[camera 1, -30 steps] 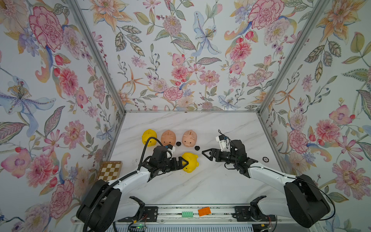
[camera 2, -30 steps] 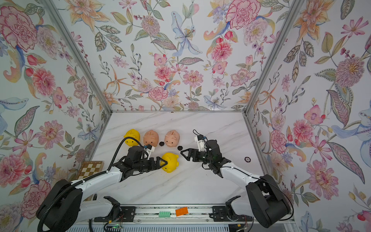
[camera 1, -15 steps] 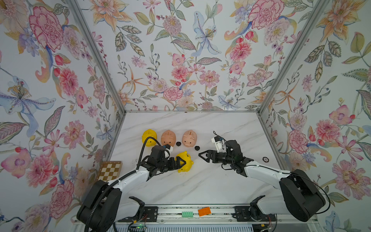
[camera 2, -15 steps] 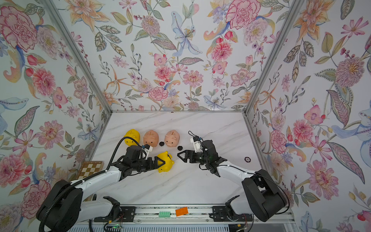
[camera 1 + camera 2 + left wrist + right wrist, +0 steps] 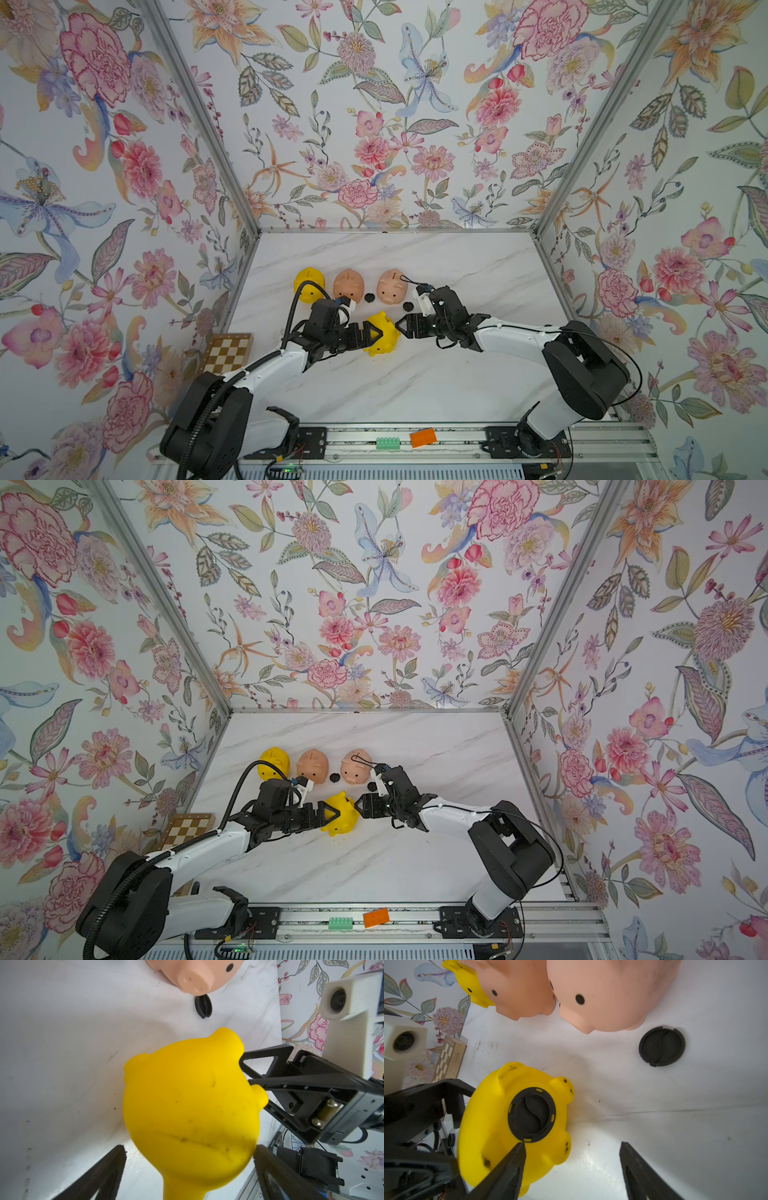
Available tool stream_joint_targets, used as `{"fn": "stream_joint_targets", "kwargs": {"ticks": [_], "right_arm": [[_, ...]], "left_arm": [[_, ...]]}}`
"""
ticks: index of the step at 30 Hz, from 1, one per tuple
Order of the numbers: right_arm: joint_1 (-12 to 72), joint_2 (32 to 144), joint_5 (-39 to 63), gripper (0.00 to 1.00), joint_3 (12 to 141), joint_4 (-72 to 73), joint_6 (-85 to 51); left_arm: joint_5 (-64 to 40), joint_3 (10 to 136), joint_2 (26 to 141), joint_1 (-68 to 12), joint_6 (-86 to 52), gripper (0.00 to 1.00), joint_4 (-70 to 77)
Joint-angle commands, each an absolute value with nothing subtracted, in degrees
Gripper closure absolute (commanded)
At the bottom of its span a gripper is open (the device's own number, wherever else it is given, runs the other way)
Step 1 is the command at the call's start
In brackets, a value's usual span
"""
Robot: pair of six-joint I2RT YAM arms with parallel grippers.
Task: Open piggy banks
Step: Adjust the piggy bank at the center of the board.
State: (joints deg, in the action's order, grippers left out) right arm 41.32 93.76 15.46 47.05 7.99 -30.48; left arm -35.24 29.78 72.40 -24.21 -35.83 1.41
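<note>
A yellow piggy bank [image 5: 380, 338] [image 5: 341, 818] lies tipped on the marble table, its belly turned toward my right arm. My left gripper [image 5: 370, 334] [image 5: 191, 1149] is open, with the pig's rear [image 5: 187, 1109] between its fingers and a gap at one finger. A black plug [image 5: 532, 1113] sits in the pig's belly. My right gripper [image 5: 399, 326] [image 5: 572, 1145] is open, one fingertip at the plug's rim. Behind stand a second yellow pig [image 5: 309, 284] and two pink pigs [image 5: 348, 284] [image 5: 391, 286].
Two loose black plugs [image 5: 369, 297] [image 5: 408, 306] lie in front of the pink pigs; one plug [image 5: 662, 1046] shows in the right wrist view. A chessboard [image 5: 227, 352] sits by the left wall. The front rail carries an orange block [image 5: 423, 437] and a green block [image 5: 388, 442].
My right gripper has moved left up to the tipped yellow pig and its jaws have narrowed. The left gripper and the pig have shifted slightly left.
</note>
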Motion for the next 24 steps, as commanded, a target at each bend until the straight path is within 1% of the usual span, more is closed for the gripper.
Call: {"fn": "stream_joint_targets", "kwargs": {"ticks": [1,7,15,24], "right_arm": [[42.5,95.7,12.1,0.28,49.4,4.4,-27.9],[44.4,95.6,12.5,0.28,48.6,4.5,-26.1],[47.4,94.4,12.8,0.28,45.6,6.3,-27.0],[48.6,95.5,12.8,0.28,45.7,8.0,-28.2]], "left_arm": [[-34.7,31.0,72.5,-23.3,-35.3,0.01,2.8],[-34.0,30.8,73.0,-22.8,-35.8,0.01,4.7],[-34.7,30.7,73.8,-22.5,-35.5,0.01,6.3],[-32.1,29.3,73.5,-22.4,-28.9,0.01,8.6]]}}
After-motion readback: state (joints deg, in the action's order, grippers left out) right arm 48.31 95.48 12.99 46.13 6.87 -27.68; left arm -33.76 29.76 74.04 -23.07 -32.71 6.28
